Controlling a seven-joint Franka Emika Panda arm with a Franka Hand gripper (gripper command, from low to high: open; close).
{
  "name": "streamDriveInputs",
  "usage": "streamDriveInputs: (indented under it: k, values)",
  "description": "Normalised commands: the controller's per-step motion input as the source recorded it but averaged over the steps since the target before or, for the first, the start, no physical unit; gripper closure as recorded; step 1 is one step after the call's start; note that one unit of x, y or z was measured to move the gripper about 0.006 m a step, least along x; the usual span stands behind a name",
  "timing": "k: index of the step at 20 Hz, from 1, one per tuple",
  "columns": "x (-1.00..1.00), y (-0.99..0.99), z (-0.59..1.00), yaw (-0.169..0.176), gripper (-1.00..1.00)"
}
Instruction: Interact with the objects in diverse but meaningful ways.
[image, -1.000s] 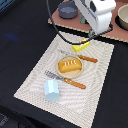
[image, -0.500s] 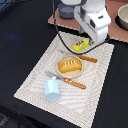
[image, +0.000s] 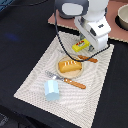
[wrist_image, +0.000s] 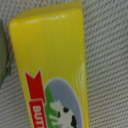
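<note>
claw (image: 86, 44) right over yellow packet (image: 81, 46) on woven mat (image: 35, 85), beside plate (image: 74, 74) with bread loaf (image: 69, 65). claw part open. blue cup (image: 51, 89) near mat's corner.

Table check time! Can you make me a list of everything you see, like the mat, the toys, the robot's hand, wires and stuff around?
Surface: striped beige placemat on a dark table.
Job's things: bread loaf on the tan plate; light-blue cup on the mat; yellow packet under the arm, cow picture on its label.
Clutter: orange-handled fork and knife beside the plate.
Grippers: gripper just below the white arm; part open.
Cables: black cable hanging from the arm.
Surroundings: grey pot on a brown board.
</note>
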Motion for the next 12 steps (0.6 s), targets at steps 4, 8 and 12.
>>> streamDriveInputs:
  k: [4, 8, 12]
  values:
    - [0.0, 0.0, -0.16, 0.043, 1.0]
    - [0.0, 0.0, -0.1, 0.051, 1.0]
    - [0.01, 0.01, -0.01, 0.05, 1.0]
